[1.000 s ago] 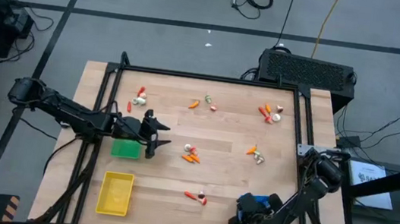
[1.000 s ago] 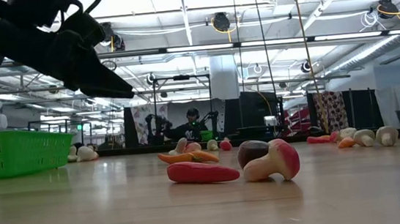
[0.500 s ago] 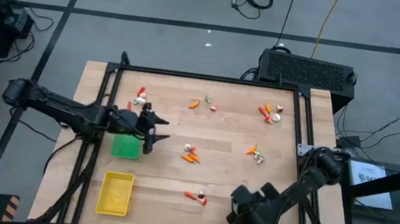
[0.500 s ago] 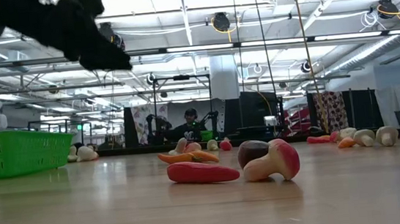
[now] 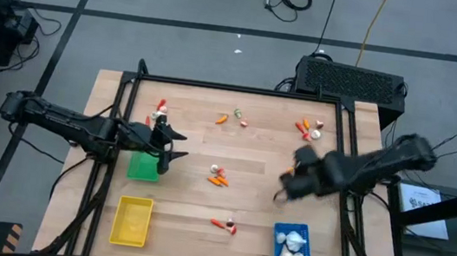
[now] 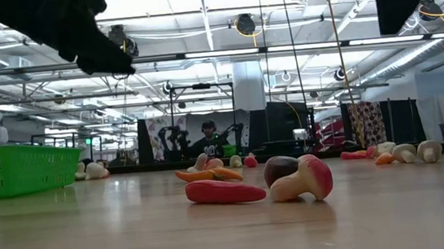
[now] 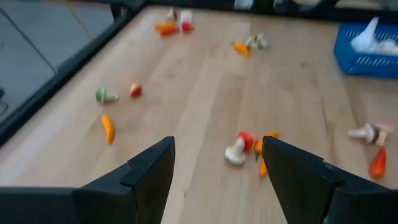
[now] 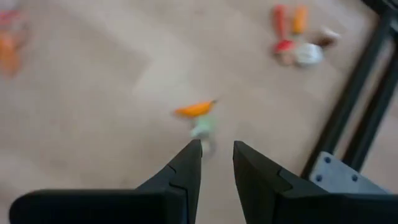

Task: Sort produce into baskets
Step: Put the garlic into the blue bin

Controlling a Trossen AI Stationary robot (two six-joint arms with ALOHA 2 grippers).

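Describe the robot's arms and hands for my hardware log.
Both are dark, near-black jointed arms. The left hand has two broad, flat, angular black fingers with bevelled edges; the right hand has two matching black fingers. No markings or coloured cables show.

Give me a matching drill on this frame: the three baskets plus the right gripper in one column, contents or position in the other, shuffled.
Things:
1. green basket
2. yellow basket
3. blue basket
4. right gripper

States:
A. holds white bulb-shaped pieces
B. above the table, over a small orange and pale piece
C. nothing visible inside, near the table's front left corner
D. right beside the left gripper

Pairs: 1-D, 2-C, 3-A, 4-B
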